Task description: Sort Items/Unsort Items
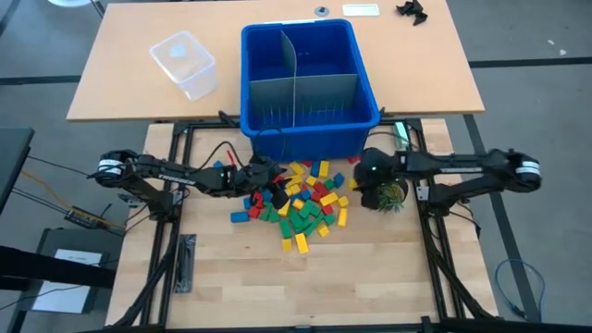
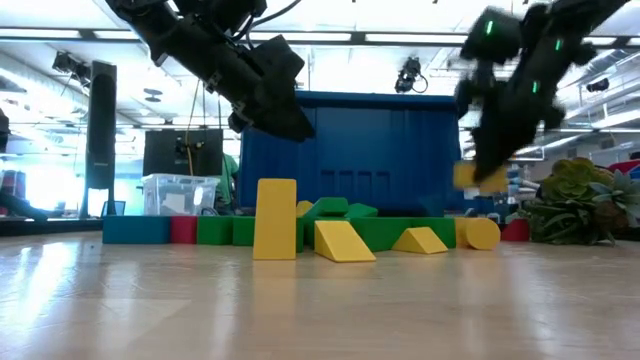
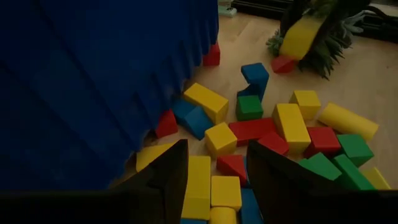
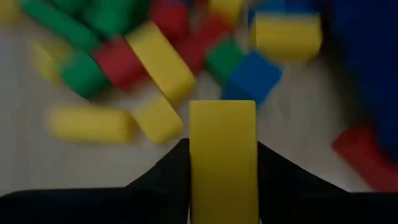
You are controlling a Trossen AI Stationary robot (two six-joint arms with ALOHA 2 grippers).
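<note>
1. We are looking down at a pile of toy blocks (image 1: 301,205) in red, yellow, green and blue, lying on the wooden counter (image 1: 240,287) just in front of the blue bin (image 1: 310,139).
2. We are seeing the right pincer (image 4: 222,165) holding a yellow block (image 4: 222,155) between its two fingers; in the low view that block (image 2: 478,176) is hanging clear of the counter, on the right side of the pile.
3. We are finding the right arm reaching in from the right, with its pincer (image 1: 375,174) near the bin's right front corner and just beside a small green plant (image 1: 388,196).
4. We are seeing the left pincer (image 3: 214,171) standing partly open over the pile's left side, with nothing between its fingers and yellow and red blocks showing below the gap.
5. We are noting that the left pincer (image 1: 264,176) is sitting close to the bin's front wall.
6. We are seeing grey dividers (image 1: 296,88) inside the bin, and a clear plastic tub (image 1: 183,63) on the far counter to the left.
</note>
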